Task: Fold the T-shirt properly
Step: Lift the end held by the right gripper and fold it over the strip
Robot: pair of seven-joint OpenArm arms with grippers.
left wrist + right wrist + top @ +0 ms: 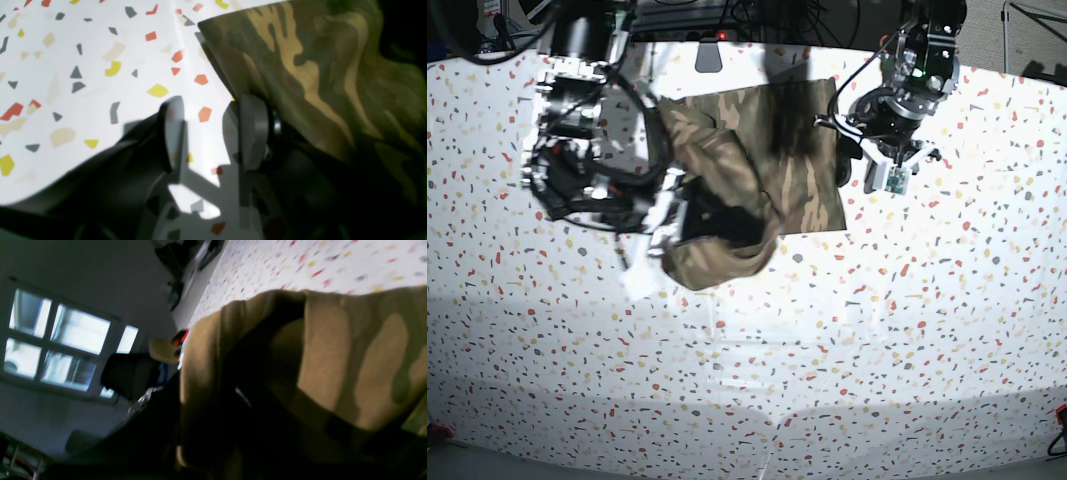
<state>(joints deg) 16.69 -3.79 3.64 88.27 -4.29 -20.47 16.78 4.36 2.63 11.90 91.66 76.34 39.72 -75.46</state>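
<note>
Bunched T-shirt (737,200) lies on the counter (827,360), one side lifted by the right hand (670,222) clamped on it for folding; left hand (210,133) waits spread beside its edge.

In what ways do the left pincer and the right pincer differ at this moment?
The left pincer stands open and empty beside the T-shirt's edge; the right pincer is shut on the T-shirt. The left pincer's grey fingers show plainly over the speckled table; the right pincer is buried in bunched, lifted cloth. Both are at the same shirt.
</note>
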